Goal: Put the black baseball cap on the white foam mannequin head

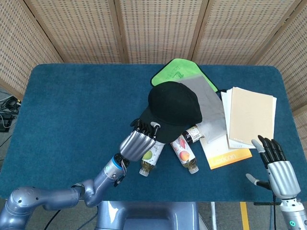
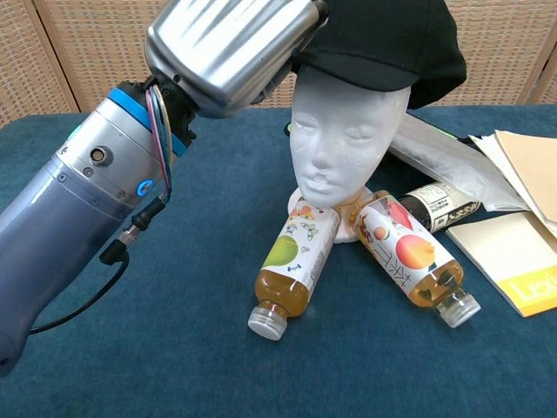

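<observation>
The black baseball cap [image 1: 173, 109] [image 2: 392, 43] sits on top of the white foam mannequin head [image 2: 346, 139], its brim pointing forward over the forehead. My left hand [image 1: 139, 143] [image 2: 231, 48] grips the cap's brim at the near left side. From above the cap hides the mannequin head. My right hand [image 1: 277, 165] hovers at the table's near right corner, fingers spread, holding nothing.
Two juice bottles [image 2: 291, 266] [image 2: 411, 254] and a dark bottle [image 2: 439, 205] lie at the mannequin's base. A green and grey folder [image 1: 192, 81] lies behind it. Papers, a beige notebook [image 1: 251, 115] and an orange booklet [image 1: 229, 155] lie at right on the blue table [image 1: 72, 105].
</observation>
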